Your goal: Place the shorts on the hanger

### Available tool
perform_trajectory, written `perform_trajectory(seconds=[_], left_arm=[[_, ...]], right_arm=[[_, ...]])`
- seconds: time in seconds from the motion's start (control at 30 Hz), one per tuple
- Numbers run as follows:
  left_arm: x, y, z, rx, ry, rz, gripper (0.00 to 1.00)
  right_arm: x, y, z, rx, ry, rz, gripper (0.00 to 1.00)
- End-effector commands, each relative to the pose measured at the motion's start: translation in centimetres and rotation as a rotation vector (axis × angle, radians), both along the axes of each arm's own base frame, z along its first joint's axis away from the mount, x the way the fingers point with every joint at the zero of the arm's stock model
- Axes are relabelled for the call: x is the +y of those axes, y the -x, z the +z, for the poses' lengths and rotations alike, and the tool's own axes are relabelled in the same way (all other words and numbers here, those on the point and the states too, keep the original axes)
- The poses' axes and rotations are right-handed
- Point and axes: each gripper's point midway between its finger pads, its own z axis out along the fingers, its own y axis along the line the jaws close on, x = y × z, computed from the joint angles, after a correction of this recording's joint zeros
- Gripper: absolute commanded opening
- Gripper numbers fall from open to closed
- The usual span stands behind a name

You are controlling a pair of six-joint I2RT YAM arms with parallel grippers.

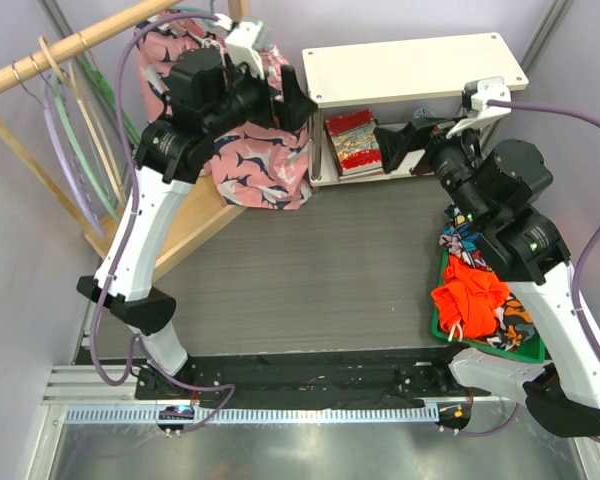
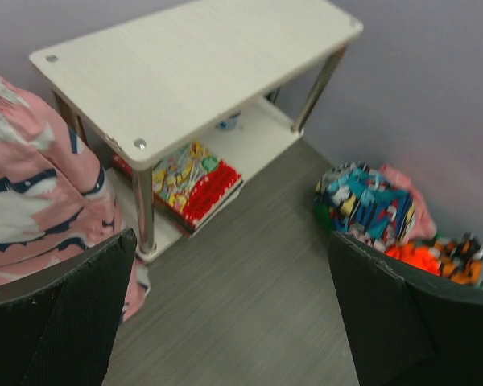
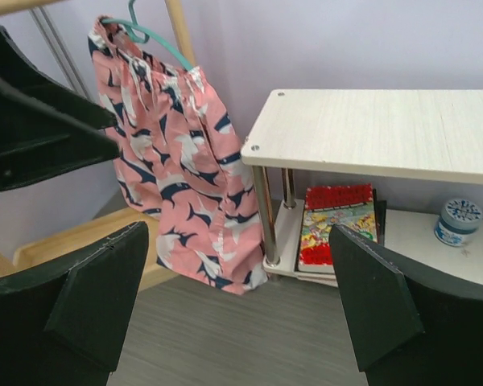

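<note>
Your shorts [image 3: 181, 177] hang on the hanger [image 3: 157, 40] beside the shelf [image 3: 378, 129], left gripper [image 2: 229, 241] and right gripper [image 3: 240, 233] spread wide and empty, so it looks done.

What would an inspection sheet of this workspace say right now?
Surface: dark grey table, with a wooden board at its left.
Job's things: shorts hang from the teal hanger, beside the shelf; the hook holds onto the wooden rail.
Clutter: green bin holding an orange garment and patterned cloths; book and jar on the lower shelf.
Tools: left tool open, empty; right tool open, empty.
Cables: purple cables loop along both arms.
Surroundings: wooden rail with spare hangers; lilac walls.
</note>
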Motion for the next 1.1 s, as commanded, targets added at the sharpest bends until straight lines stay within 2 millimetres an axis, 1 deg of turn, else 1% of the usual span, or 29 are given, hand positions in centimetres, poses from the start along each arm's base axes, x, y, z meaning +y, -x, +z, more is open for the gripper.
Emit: perform_trajectory(seconds=[0.0, 0.03, 0.07, 0.1, 0.13, 0.17, 0.2, 0.23, 0.27, 0.33, 0.37, 0.43, 0.47, 0.5, 0.53, 0.57, 0.6, 0.63, 0.67, 0.73, 0.77, 0.93, 1.07], left_arm=[[1.7, 5.0, -4.7, -0.028, -0.423, -0.106, 1.00], [1.2, 6.1, -5.9, -0.007, -0.456, -0.170, 1.00], [1.4, 6.6, -6.9, -0.006, -0.521, -0.196, 1.00], [1.8, 8.0, -9.2, 0.067, -0.585, -0.232, 1.00], [2.0, 8.6, -10.2, 0.087, -0.622, -0.262, 1.00], [2.6, 9.2, -11.3, 0.120, -0.667, -0.274, 1.00], [3.1, 10.0, -13.1, 0.180, -0.710, -0.297, 1.00], [3.5, 10.6, -14.0, 0.209, -0.731, -0.320, 1.00], [4.1, 11.3, -15.8, 0.265, -0.762, -0.323, 1.00], [4.9, 11.9, -17.4, 0.315, -0.786, -0.317, 1.00], [5.4, 12.7, -18.9, 0.360, -0.806, -0.326, 1.00], [5.7, 13.1, -20.1, 0.390, -0.805, -0.317, 1.00], [6.2, 13.6, -21.8, 0.433, -0.823, -0.320, 1.00], [6.4, 14.1, -21.9, 0.426, -0.815, -0.314, 1.00], [6.5, 14.1, -22.2, 0.416, -0.811, -0.315, 1.00], [6.8, 14.6, -23.7, 0.440, -0.831, -0.330, 1.00], [7.3, 14.9, -23.9, 0.433, -0.841, -0.325, 1.00], [7.6, 14.9, -24.4, 0.437, -0.859, -0.318, 1.00], [8.1, 15.2, -25.4, 0.458, -0.881, -0.318, 1.00], [8.8, 15.5, -26.1, 0.466, -0.906, -0.305, 1.00], [9.0, 15.6, -26.7, 0.473, -0.913, -0.304, 1.00], [9.5, 15.6, -26.8, 0.465, -0.915, -0.270, 1.00], [9.1, 15.2, -26.7, 0.465, -0.902, -0.265, 1.00]], right_arm=[[-1.9, 1.4, -2.7, 0.042, 0.110, -0.039, 1.00], [-2.1, 2.3, -3.0, 0.039, 0.126, -0.020, 1.00], [-2.0, 2.5, -5.1, 0.083, 0.166, -0.006, 1.00], [-2.2, 2.7, -6.1, 0.105, 0.181, -0.007, 1.00], [-2.4, 3.8, -6.5, 0.102, 0.188, 0.025, 1.00], [-2.7, 3.8, -9.2, 0.158, 0.234, 0.025, 1.00], [-3.1, 4.1, -10.1, 0.175, 0.242, 0.020, 1.00], [-3.7, 4.7, -10.7, 0.180, 0.244, 0.016, 1.00], [-4.0, 4.8, -13.0, 0.228, 0.268, 0.014, 1.00], [-4.6, 5.3, -14.7, 0.240, 0.306, 0.011, 1.00], [-4.9, 5.9, -16.5, 0.263, 0.327, 0.021, 1.00], [-5.6, 6.4, -18.2, 0.281, 0.369, 0.021, 1.00], [-5.8, 7.0, -19.8, 0.301, 0.395, 0.035, 1.00], [-6.0, 7.3, -20.6, 0.309, 0.415, 0.041, 1.00], [-6.2, 7.5, -21.2, 0.311, 0.439, 0.041, 1.00], [-6.5, 7.7, -22.4, 0.334, 0.459, 0.042, 1.00], [-6.6, 8.1, -22.6, 0.325, 0.467, 0.046, 1.00], [-6.9, 8.2, -23.0, 0.326, 0.485, 0.044, 1.00], [-7.1, 8.3, -23.6, 0.336, 0.494, 0.040, 1.00], [-7.5, 8.5, -23.8, 0.329, 0.499, 0.034, 1.00], [-7.6, 8.6, -24.2, 0.332, 0.510, 0.035, 1.00], [-8.3, 8.8, -23.9, 0.308, 0.515, 0.010, 1.00], [-8.8, 8.9, -23.7, 0.303, 0.515, -0.007, 1.00]])
